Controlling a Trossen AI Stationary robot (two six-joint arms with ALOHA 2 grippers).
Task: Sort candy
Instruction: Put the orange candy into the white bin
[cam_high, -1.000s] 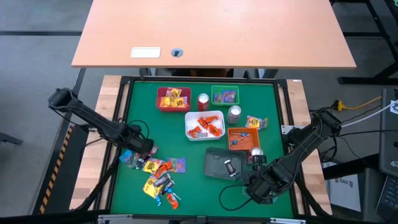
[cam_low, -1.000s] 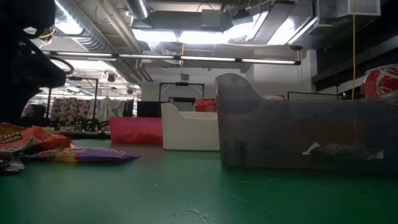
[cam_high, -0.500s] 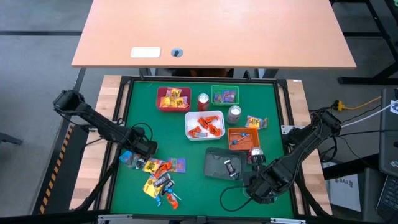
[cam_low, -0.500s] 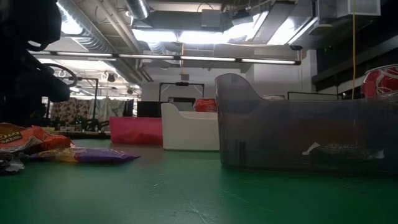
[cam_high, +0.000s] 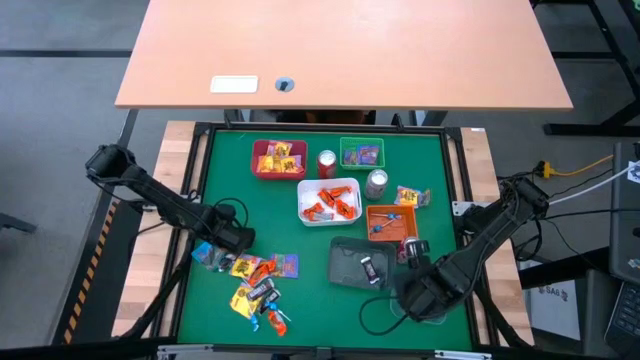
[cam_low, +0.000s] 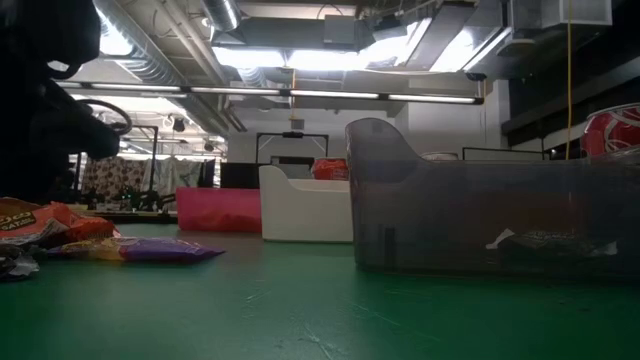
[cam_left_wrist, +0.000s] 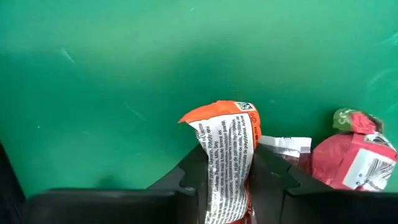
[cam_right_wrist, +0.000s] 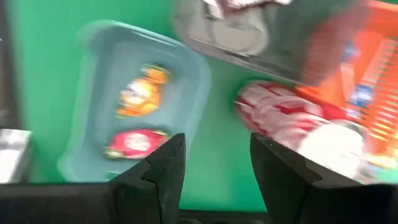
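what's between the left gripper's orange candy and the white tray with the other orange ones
Nothing tall on a direct line. The left gripper holds an orange-wrapped candy at the pile's edge. The green mat toward the white tray looks bare; the red soda can stands beyond the tray, off the path.

The bench (cam_high: 215, 300) wears a green covering, matt and faintly scuffed with pale scratches, framed by dark metal rails and pale bare wood strips at its sides. The candy (cam_high: 262, 282) lies in thin crinkled wrappers with a glossy sheen; the orange wrapper (cam_left_wrist: 225, 155) between the left pincer's (cam_left_wrist: 227, 186) fingers is creased film printed with small text on a white panel. The pincer's fingers look like matt black plastic. The grey tray (cam_low: 490, 220) is smooth translucent plastic, slightly cloudy; the white tray (cam_low: 305, 208) and the pink tray (cam_low: 218, 210) are opaque, smooth plastic. The soda can (cam_high: 327, 163) shows shiny metal at its top. Beyond, a tan desk (cam_high: 400, 50) has a smooth, matt laminate top.
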